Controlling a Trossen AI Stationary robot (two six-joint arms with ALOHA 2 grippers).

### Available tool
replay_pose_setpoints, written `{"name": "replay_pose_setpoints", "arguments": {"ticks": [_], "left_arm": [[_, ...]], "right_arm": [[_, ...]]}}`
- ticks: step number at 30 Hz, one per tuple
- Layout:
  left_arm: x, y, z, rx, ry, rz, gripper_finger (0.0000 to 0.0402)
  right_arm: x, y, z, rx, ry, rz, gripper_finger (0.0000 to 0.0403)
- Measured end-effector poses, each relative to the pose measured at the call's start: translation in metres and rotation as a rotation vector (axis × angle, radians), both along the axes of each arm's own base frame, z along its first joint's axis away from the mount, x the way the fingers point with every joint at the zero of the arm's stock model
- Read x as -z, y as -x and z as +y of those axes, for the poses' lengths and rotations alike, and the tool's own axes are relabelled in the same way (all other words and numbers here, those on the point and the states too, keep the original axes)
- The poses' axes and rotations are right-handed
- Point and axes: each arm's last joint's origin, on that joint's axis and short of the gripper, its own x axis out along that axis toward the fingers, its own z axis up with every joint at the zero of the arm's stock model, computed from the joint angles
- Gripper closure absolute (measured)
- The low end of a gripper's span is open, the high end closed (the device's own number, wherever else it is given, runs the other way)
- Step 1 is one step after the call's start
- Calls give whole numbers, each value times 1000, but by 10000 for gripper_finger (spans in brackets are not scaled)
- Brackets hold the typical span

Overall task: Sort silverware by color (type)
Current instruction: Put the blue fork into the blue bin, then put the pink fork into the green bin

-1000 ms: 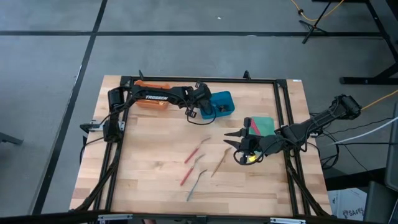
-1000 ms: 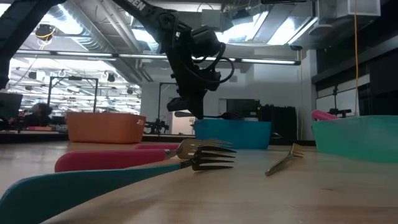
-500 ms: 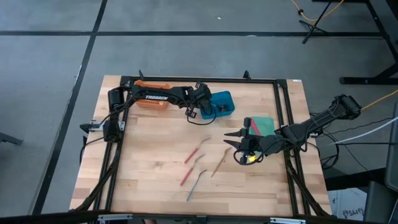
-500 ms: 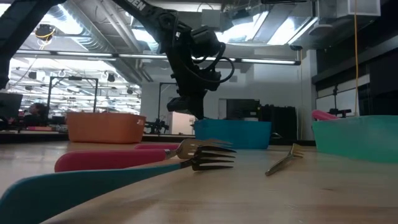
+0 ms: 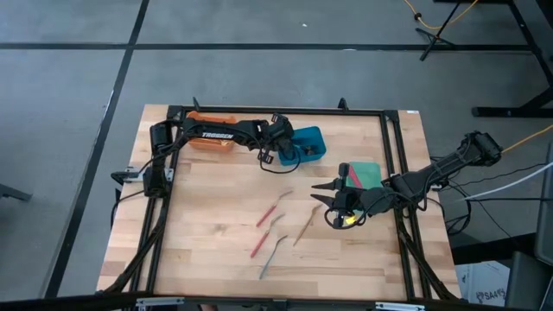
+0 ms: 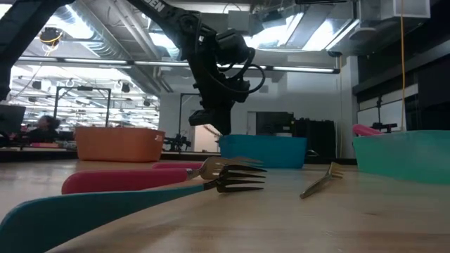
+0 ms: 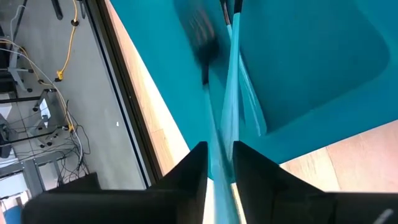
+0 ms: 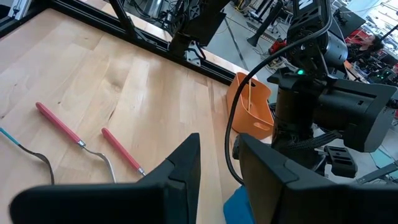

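My left gripper (image 7: 219, 165) hangs over the blue bin (image 5: 307, 142), pointing down into it. A teal-handled utensil (image 7: 229, 93) runs blurred from between its fingers down into the bin. Above the table's right middle, my right gripper (image 5: 322, 195) is open with nothing between its fingers. Flat on the wood in front of it lie two red-handled forks (image 5: 270, 210) (image 5: 258, 243), a gold one (image 5: 303, 227) and a teal-handled one (image 5: 271, 257). My left gripper has the teal handle (image 7: 222, 140) passing between its two fingers, which point down into the blue bin. The handle is blurred, and I cannot tell whether the fingers touch it.
An orange bin (image 5: 212, 140) sits under my left arm at the far left. A green bin (image 5: 370, 175) with a red utensil (image 5: 352, 177) in it sits by my right arm. A dark frame (image 5: 393, 164) runs round the tabletop. Bare wood lies at the near left.
In the low view, the dark utensil end that stuck out level from my left gripper above the blue bin's rim no longer shows there. Both arms have kept still.
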Motion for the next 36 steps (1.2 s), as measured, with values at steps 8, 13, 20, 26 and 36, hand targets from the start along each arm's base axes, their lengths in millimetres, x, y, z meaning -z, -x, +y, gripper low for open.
{"name": "replay_pose_setpoints", "arguments": {"ticks": [8, 13, 20, 26, 36], "left_arm": [[0, -1, -4, 10, -1, 0, 312], [0, -3, -10, 23, -2, 0, 312], [-6, -5, -21, 39, -5, -15, 312], [-16, -7, -36, 28, 16, -52, 312], [-50, 3, -70, -94, 126, -204, 312]], "right_arm": [[0, 0, 0, 0, 0, 0, 301], [0, 0, 0, 0, 0, 0, 301], [0, 0, 0, 0, -1, 0, 301], [1, 0, 0, 0, 0, 7, 301], [2, 1, 1, -49, -12, 30, 301]]}}
